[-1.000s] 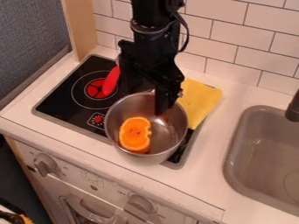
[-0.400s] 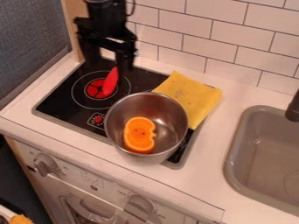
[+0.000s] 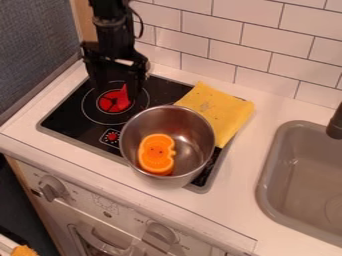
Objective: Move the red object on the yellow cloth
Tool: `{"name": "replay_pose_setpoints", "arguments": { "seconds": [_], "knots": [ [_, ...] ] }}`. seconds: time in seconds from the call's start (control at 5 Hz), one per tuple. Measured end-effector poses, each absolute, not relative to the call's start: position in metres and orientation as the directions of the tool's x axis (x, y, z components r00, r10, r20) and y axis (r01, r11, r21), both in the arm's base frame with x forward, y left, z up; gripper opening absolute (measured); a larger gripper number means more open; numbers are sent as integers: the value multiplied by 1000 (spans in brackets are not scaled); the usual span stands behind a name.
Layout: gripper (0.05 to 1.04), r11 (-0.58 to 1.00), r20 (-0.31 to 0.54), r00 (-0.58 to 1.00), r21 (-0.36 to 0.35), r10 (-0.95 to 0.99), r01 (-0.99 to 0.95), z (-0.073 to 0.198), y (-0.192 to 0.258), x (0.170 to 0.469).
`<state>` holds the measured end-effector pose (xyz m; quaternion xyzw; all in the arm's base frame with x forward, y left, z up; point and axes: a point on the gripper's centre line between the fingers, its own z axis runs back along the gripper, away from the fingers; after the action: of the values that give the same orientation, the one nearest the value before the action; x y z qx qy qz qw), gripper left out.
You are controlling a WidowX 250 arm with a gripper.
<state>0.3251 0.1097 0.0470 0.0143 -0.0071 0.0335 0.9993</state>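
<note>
Since the previous frame, the gripper (image 3: 118,94) is lower over the back-left burner; the orange slice (image 3: 157,154) sits slightly farther left in the pot (image 3: 202,131).

Tool: fingers well apart, one to each side of the red object (image 3: 125,95); nothing held. The red object lies on the stove (image 3: 65,111), its upper part hidden by the gripper.

Step, as judged: lower for the grasp. Centre the fingers across the object's narrow width and stop short of pressing the glass, then close and lift straight up. A grip near one end could let it swing. Carry it above the pot rim, since the pot lies partly along the path. Set it down gently mid-cloth; the yellow cloth (image 3: 224,112) could slide or bunch if brushed.

Surface and room: grey panel (image 3: 33,50) at left, wooden post (image 3: 84,22), knobbed oven front below, white counter (image 3: 237,200), white tiles (image 3: 267,55) behind, grey sink (image 3: 262,172) and dark faucet (image 3: 335,125) at right.
</note>
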Motion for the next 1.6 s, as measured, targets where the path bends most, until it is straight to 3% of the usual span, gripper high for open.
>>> {"name": "replay_pose_setpoints", "arguments": {
  "seconds": [0.6, 0.8, 1.0, 1.2, 1.4, 1.6],
  "knots": [
    [1001, 980, -6, 982, 66, 189, -188, 26, 137, 348],
    [934, 978, -7, 981, 76, 193, -192, 25, 139, 350],
    [770, 976, 0, 977, 54, 212, -211, 14, 133, 346],
    [895, 972, -2, 972, 19, 236, -236, 7, 125, 336],
    [960, 969, 3, 969, 14, 245, -245, 7, 122, 337],
    [678, 972, 25, 973, 30, 231, -232, 7, 120, 342]
  ]
}}
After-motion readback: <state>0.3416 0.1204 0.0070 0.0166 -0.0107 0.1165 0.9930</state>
